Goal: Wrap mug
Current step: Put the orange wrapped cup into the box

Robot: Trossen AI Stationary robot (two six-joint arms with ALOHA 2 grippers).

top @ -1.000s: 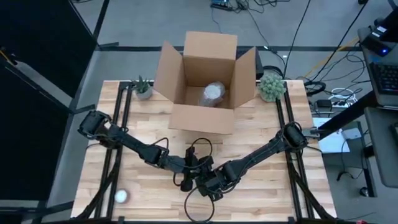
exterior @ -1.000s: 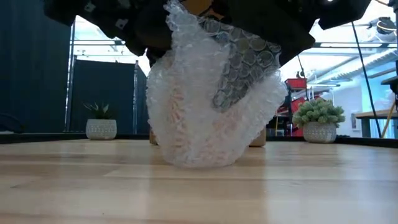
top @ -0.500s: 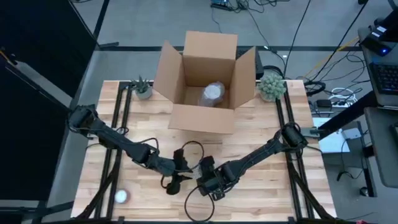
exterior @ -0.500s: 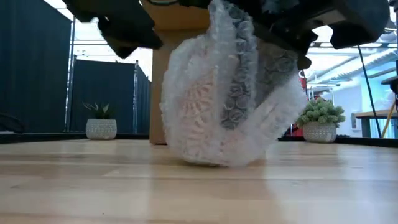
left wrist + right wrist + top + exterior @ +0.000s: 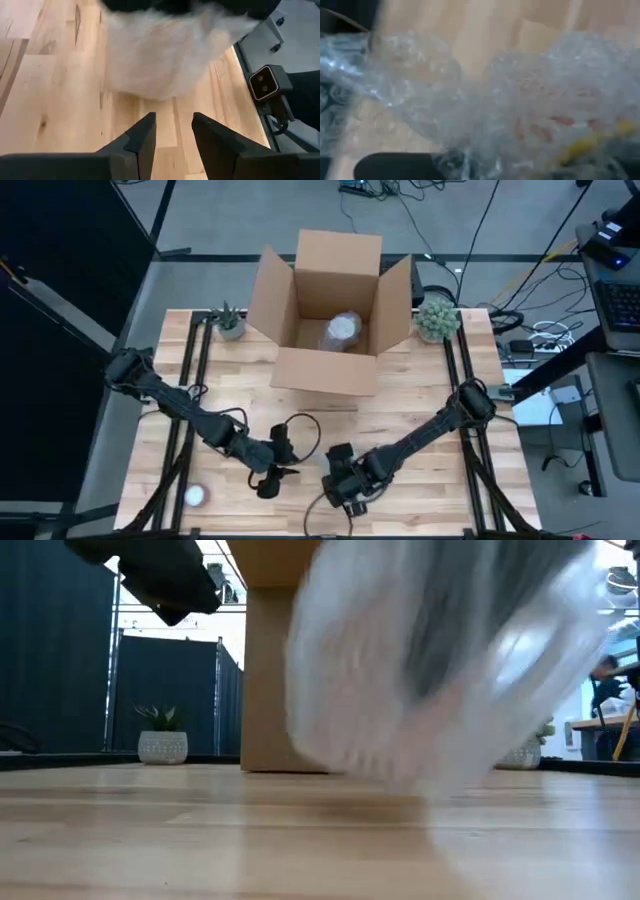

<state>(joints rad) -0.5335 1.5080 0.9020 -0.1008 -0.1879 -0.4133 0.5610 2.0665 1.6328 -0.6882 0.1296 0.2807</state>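
- Hanging off the tabletop: bubble-wrapped mug (image 5: 440,670), a blurred bundle at the near edge of the table (image 5: 420,410), under the right arm. Low view shows its underside clear of the wood.
- Right wrist view is filled with the same wrap (image 5: 520,100); a yellowish patch shows through it, mug itself not clearly visible.
- Right gripper (image 5: 342,492) sits over the bundle near the front edge; wrap bunches right at the claw, but the fingers are hidden, so I cannot tell if they are clamped.
- Left gripper (image 5: 275,475) is just beside it to the left, apart from the bundle. Fingers (image 5: 142,135) stand spread with a gap and nothing between them; bundle lies ahead of them, not touching.
- A cable loops above the left gripper.
- Small white round object (image 5: 196,496) lies at the front left corner of the table, well apart.
- Open cardboard box (image 5: 330,310) at the far side, centre, flaps up, with another wrapped item (image 5: 342,330) inside.
- Small potted plant (image 5: 229,321) left of the box, bushier one (image 5: 437,318) right of it.
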